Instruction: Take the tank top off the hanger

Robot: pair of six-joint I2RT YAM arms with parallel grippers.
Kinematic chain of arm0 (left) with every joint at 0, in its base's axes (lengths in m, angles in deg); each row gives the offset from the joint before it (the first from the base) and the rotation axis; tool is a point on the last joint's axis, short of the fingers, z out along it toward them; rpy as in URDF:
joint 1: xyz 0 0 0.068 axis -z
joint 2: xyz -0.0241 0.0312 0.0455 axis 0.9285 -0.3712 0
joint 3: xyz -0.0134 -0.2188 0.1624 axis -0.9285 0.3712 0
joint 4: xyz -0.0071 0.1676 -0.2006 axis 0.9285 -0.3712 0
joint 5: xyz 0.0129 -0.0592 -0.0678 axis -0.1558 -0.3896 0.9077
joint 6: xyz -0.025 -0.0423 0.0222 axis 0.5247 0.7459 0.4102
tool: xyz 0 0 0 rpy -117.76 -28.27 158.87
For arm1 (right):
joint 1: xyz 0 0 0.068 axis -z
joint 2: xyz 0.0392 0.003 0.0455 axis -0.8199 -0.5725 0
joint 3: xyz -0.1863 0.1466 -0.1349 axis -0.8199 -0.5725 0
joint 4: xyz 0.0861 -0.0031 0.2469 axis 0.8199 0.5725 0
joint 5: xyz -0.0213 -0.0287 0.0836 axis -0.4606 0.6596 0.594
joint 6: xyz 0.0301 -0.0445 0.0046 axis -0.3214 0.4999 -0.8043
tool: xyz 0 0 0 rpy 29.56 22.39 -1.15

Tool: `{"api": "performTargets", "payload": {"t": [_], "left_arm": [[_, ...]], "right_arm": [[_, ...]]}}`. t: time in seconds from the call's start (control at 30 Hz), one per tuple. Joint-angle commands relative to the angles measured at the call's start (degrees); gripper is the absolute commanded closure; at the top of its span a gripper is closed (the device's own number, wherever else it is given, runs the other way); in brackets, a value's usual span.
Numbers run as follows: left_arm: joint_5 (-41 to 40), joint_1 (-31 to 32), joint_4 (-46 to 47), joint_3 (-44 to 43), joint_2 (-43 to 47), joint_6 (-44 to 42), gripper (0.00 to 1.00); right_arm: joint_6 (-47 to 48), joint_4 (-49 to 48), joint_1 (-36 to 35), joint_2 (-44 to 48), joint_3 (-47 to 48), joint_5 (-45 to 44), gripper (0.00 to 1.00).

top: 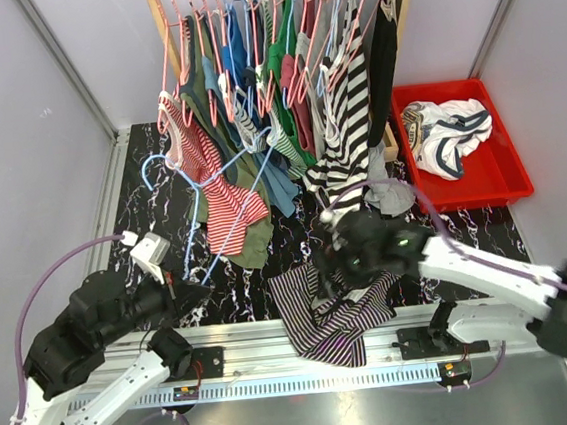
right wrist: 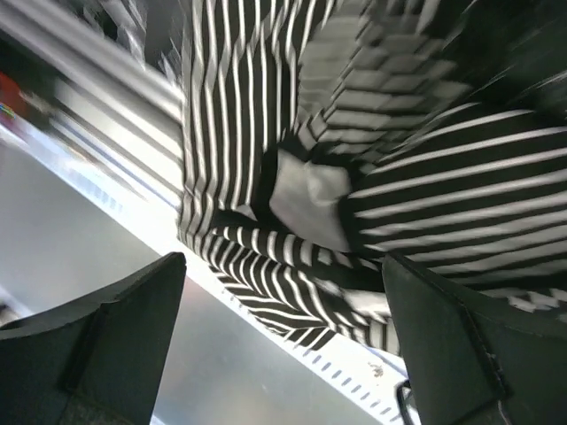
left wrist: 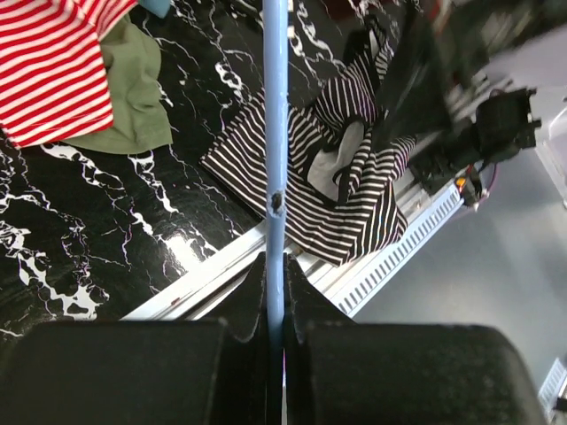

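- Robot lab test cell.
- Plain white panels (top: 13,118) in metal framing all round.
- Two arms (top: 491,276) bolted to an aluminium rail (top: 248,362).
- Crowded clothes rack (top: 157,14), red bin (top: 475,195).

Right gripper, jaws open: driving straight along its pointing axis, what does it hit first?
The right gripper points into the black-and-white striped tank top, crumpled at the table's near edge and filling the gap between its fingers. Blur hides how close it is.
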Motion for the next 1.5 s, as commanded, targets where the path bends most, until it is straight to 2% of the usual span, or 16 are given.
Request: {"api": "performTargets", "payload": {"t": [0.0, 0.03, 0.2, 0.37, 0.43, 0.53, 0.57, 0.7, 0.83, 0.93, 1.03, 1.07, 1.2, 1.27, 1.3, 1.47], "left_arm": [[-3.91, 0.06, 4.78, 1.00, 0.73, 2.60, 1.00], [-3.29, 0.06, 4.87, 1.35, 0.73, 2.60, 1.00], [-2.59, 0.06, 5.31, 2.32, 1.34, 2.25, 1.00], [-2.50, 0.15, 5.92, 3.37, 2.40, 1.81, 1.00], [-1.97, 0.06, 6.62, 3.90, 3.01, 1.99, 1.00], [-1.44, 0.15, 7.07, 4.25, 3.89, 2.25, 1.00], [-1.35, 0.06, 7.07, 4.17, 4.07, 2.25, 1.00], [-0.57, 0.06, 7.33, 4.08, 4.86, 2.25, 1.00], [0.23, 0.06, 8.64, 3.64, 5.47, 2.08, 1.00], [1.19, 0.06, 9.26, 3.46, 6.09, 2.25, 1.00], [2.34, 0.06, 9.09, 3.38, 6.44, 2.51, 1.00], [2.42, 0.15, 8.92, 3.29, 6.53, 2.51, 1.00], [2.69, 0.06, 7.95, 2.50, 7.32, 2.69, 1.00], [2.86, 0.06, 7.60, 2.06, 7.41, 2.60, 1.00], [3.21, 0.06, 7.25, 1.88, 7.32, 2.60, 1.00], [4.09, 0.15, 7.33, 1.70, 8.81, 3.30, 1.00]], "right_arm": [[-8.48, -4.16, -11.53, -8.53, -0.87, -9.30, 0.00], [-9.71, -3.73, -15.13, -10.81, 0.18, -10.99, 0.00], [-15.87, 2.16, -20.26, -25.23, 4.75, -21.80, 0.00], [-19.04, -2.04, -20.53, -35.26, 2.22, -20.95, 0.00], [-18.95, -7.57, -20.53, -38.42, -0.06, -18.14, 0.08], [-21.13, -12.60, -19.30, -35.12, -3.49, -14.61, 0.96], [-21.76, -12.60, -18.51, -32.92, -4.29, -16.09, 1.00], [-22.21, -6.03, -11.14, -18.34, -6.32, -21.36, 1.00], [-17.30, 1.10, 3.32, -2.88, -2.47, -28.39, 1.00], [-11.86, 4.27, 12.13, 2.06, 2.72, -30.69, 1.00], [-6.85, 5.07, 25.40, 4.01, 8.35, -30.78, 1.00], [-5.60, 4.54, 32.23, 4.28, 9.84, -29.21, 1.00], [-1.99, 0.08, 46.30, 2.79, 21.50, -26.22, 1.00], [-1.99, -1.61, 51.87, -1.59, 27.23, -23.67, 1.00], [-2.25, -1.09, 55.90, -5.87, 34.74, -22.88, 1.00], [-4.36, -1.60, 59.54, -18.55, 53.78, -30.06, 1.00]]}}
